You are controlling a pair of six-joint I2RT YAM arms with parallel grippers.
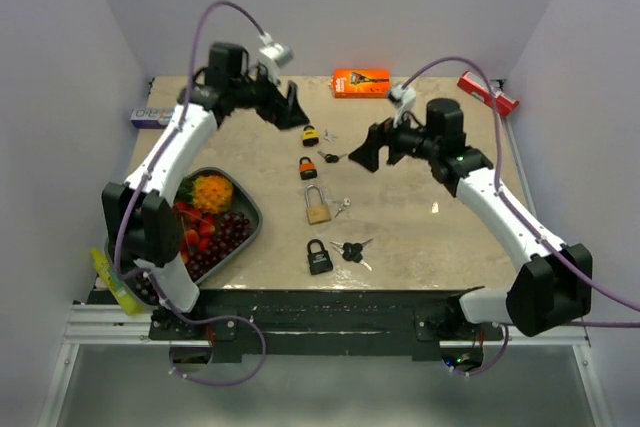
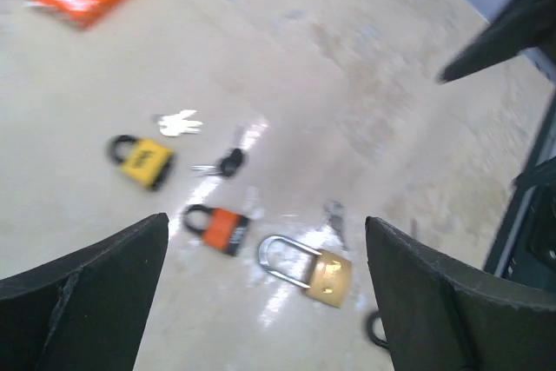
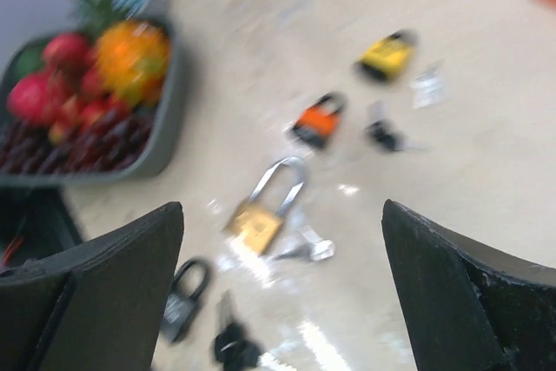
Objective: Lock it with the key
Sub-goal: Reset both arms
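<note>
Several padlocks lie in a row down the table's middle: yellow (image 1: 310, 135), orange (image 1: 308, 167), brass (image 1: 317, 205) and black (image 1: 319, 256). A key lies beside each: a silver one (image 1: 330, 134), a black-headed one (image 1: 330, 157), a small silver one (image 1: 343, 207) and a black bunch (image 1: 351, 249). My left gripper (image 1: 290, 107) hovers open behind the yellow padlock, holding nothing. My right gripper (image 1: 365, 152) hangs open to the right of the orange padlock, also holding nothing. The left wrist view shows the brass padlock (image 2: 313, 268) between open fingers (image 2: 87, 293); the right wrist view shows it (image 3: 261, 210) too.
A grey tray (image 1: 248, 235) of fruit sits at the front left. An orange box (image 1: 361, 82) lies at the back centre, a red object (image 1: 488, 93) at the back right and a blue-white box (image 1: 148, 117) at the back left.
</note>
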